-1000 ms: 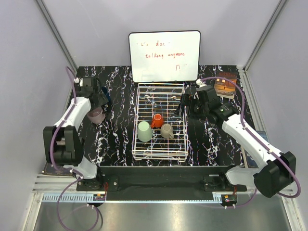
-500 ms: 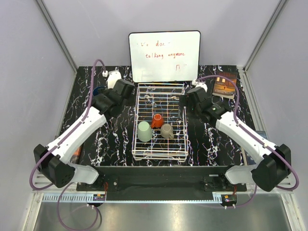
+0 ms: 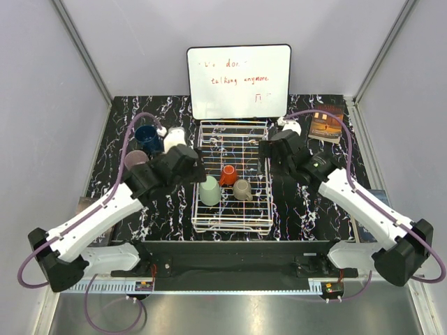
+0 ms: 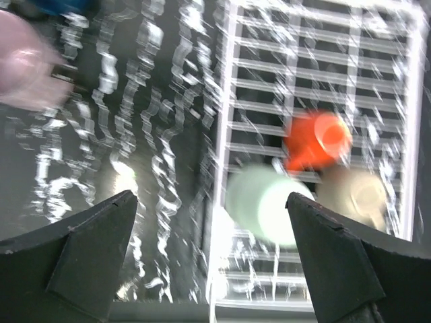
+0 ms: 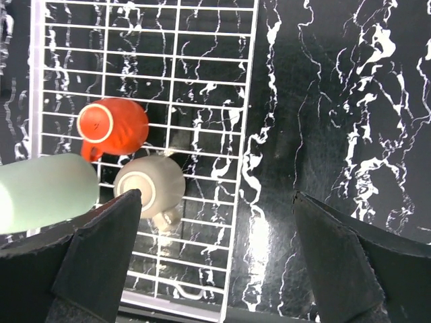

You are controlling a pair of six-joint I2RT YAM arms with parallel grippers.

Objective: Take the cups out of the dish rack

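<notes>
Your right gripper [image 5: 215,269], fingers spread wide, looks down on the white wire dish rack [image 5: 246,101]. Inside it, the orange-red mug [image 5: 114,128], taupe mug [image 5: 149,188] and mint mug [image 5: 44,192] cluster together.

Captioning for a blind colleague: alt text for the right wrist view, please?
Looking down on a white wire dish rack holding three mugs: an orange-red mug, a taupe mug below it in frame, a mint green mug cut off at left. It sits on a black marbled table; two dark fingers, spread and empty, frame the bottom corners.
</notes>
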